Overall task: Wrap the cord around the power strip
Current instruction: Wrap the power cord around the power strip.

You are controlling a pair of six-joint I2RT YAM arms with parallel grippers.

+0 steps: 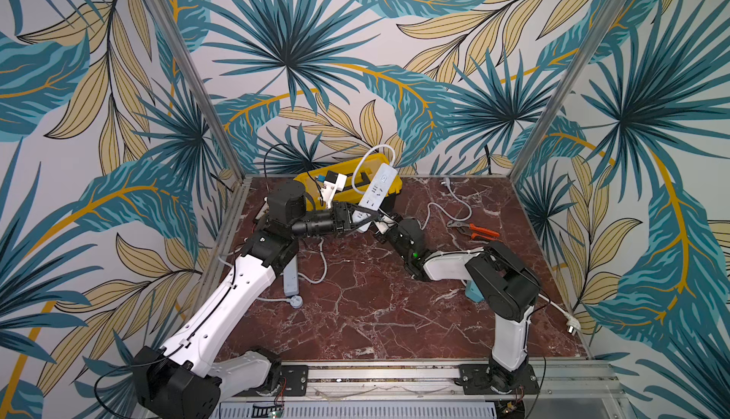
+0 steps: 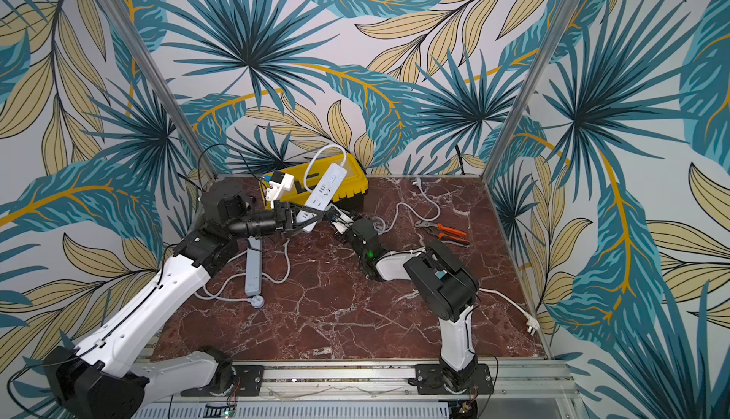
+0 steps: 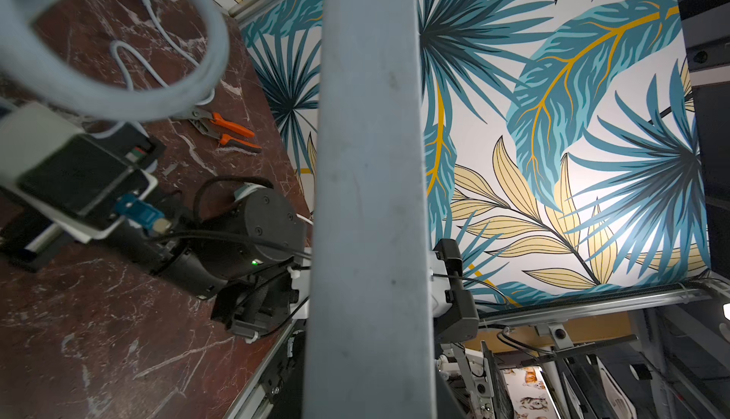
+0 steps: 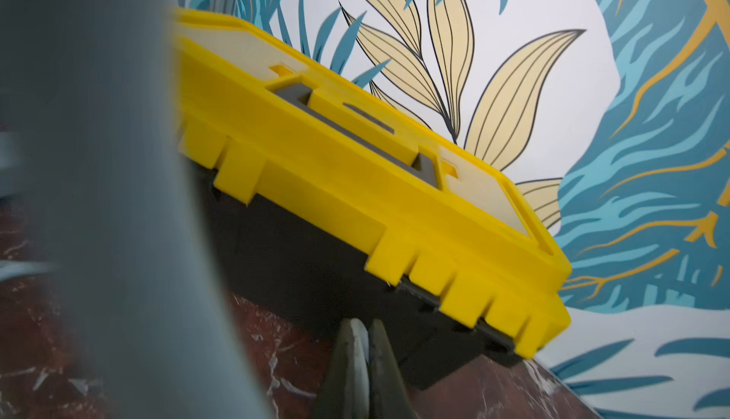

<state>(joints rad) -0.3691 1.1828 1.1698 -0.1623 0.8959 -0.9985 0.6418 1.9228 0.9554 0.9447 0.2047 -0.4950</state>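
The white power strip [image 1: 377, 188] hangs tilted above the table in both top views, its lower end clamped in my left gripper [image 1: 357, 217], which is shut on it. In the left wrist view the power strip [image 3: 367, 199] fills the middle and hides the jaws. Its white cord [image 1: 379, 148] loops up over the top end, drops behind the strip, and trails across the table [image 1: 430, 207] to a plug. My right gripper [image 1: 381, 219] sits just right of the strip's lower end. Its fingers [image 4: 347, 357] are shut, with a pale sliver of cord pinched between them.
A yellow and black toolbox [image 1: 395, 184] stands at the back wall behind the strip, close ahead of my right gripper [image 4: 362, 324]. Orange-handled pliers [image 1: 480, 232] lie at the right. A grey-blue power strip [image 1: 291, 278] with its own cord lies by my left arm.
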